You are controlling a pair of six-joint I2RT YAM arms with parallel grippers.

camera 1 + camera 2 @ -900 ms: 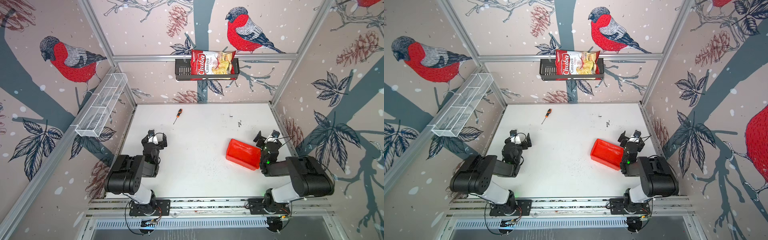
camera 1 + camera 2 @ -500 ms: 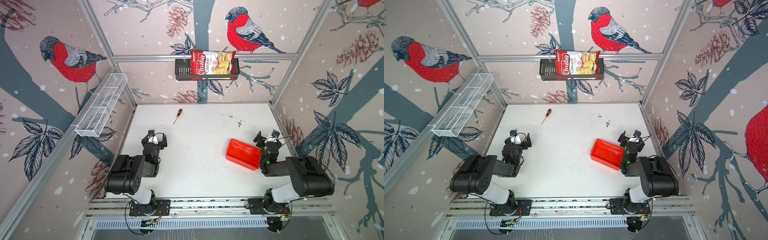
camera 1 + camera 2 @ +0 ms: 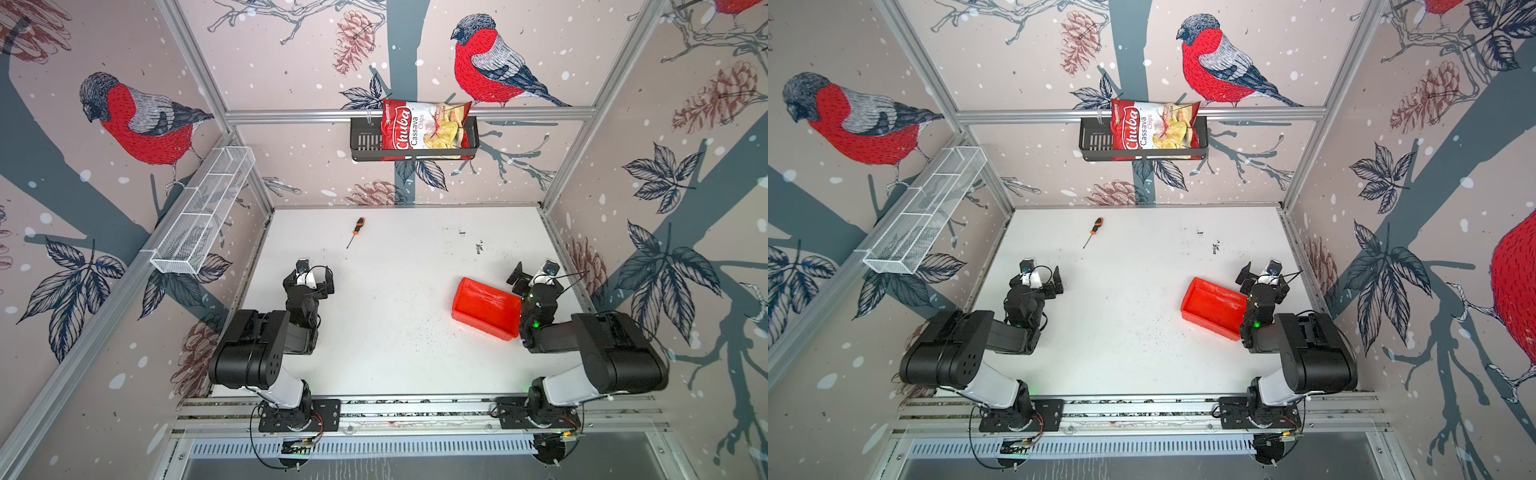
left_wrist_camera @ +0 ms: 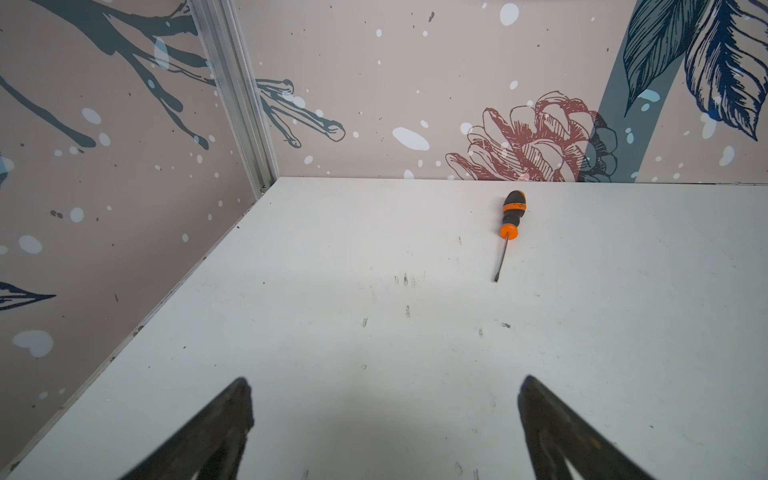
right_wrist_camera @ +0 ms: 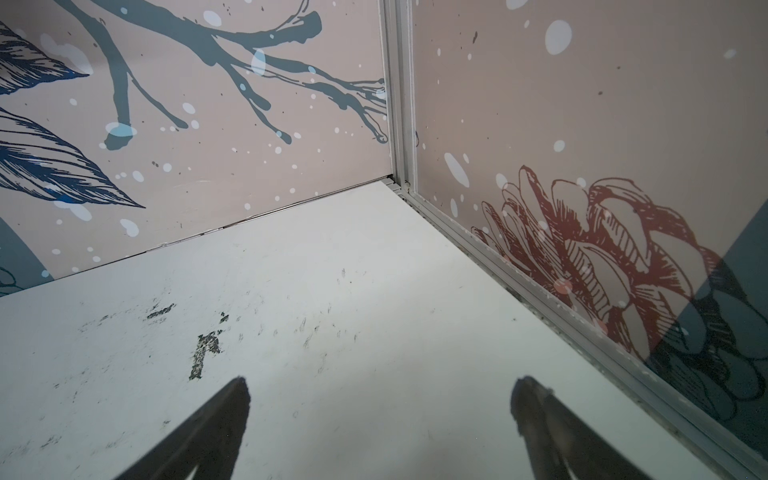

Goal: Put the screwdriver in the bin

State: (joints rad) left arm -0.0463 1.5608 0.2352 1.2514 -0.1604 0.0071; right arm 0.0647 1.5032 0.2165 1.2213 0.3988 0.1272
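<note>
Orange-and-black screwdriver (image 3: 356, 231) lies loose on the white bench (image 3: 395, 353), far side, left of centre, near the back wall (image 3: 316, 174) but apart from it. Handle end toward the back wall, thin dark shaft pointing back toward the arms, slightly slanted. It shows in both top views and in the left wrist view, ahead of the left gripper (image 4: 384, 382), a bit off its centre line, well apart. Left fingers (image 4: 226, 419) spread wide over bare bench.

Red bin (image 3: 484, 307), shallow, sits on the bench on the right, nearer the front, turned at an angle. Well apart from the screwdriver. Right arm (image 3: 540, 307) just beside the bin's right end; cannot tell if touching. Right gripper (image 5: 380, 380) faces the far right corner of the enclosure, fingers (image 5: 224, 415) wide apart over bare bench, dark scuff marks (image 5: 205, 349) ahead of them.

Both arms folded low, bases on the front rail (image 3: 415, 409). White wire-mesh tray (image 3: 203, 216) on the left wall. Black basket (image 3: 365, 141) on the back wall, red chips bag (image 3: 424, 131) standing in it.
</note>
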